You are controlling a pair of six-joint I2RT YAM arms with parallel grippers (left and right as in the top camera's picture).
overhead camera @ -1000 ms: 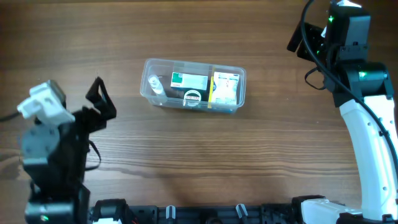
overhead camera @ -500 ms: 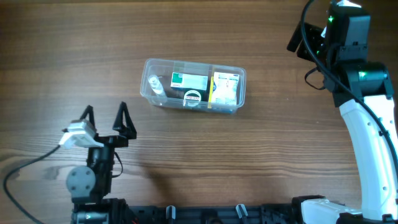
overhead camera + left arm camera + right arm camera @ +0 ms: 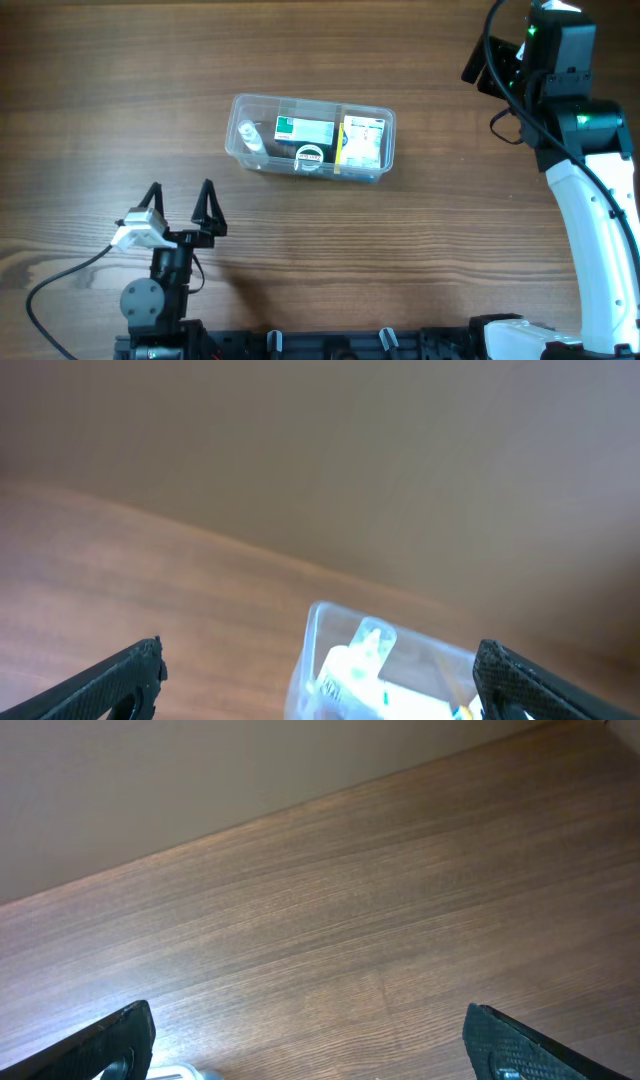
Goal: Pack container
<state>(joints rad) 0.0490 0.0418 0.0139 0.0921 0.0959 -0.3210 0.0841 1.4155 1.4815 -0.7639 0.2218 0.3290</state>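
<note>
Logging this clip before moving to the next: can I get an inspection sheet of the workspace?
Surface: brown wooden table.
Job's things: container holds a small bottle, green box, yellow box and round item; no lid seen.
Clutter: nothing seen.
Grippers: left claw open, empty; right claw open, empty.
Cables: black cable loops beside the left arm.
Surroundings: plain wall behind the table.

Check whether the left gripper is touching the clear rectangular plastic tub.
Apart. The overhead view shows bare wooden table between the open left gripper and the clear plastic tub.
</note>
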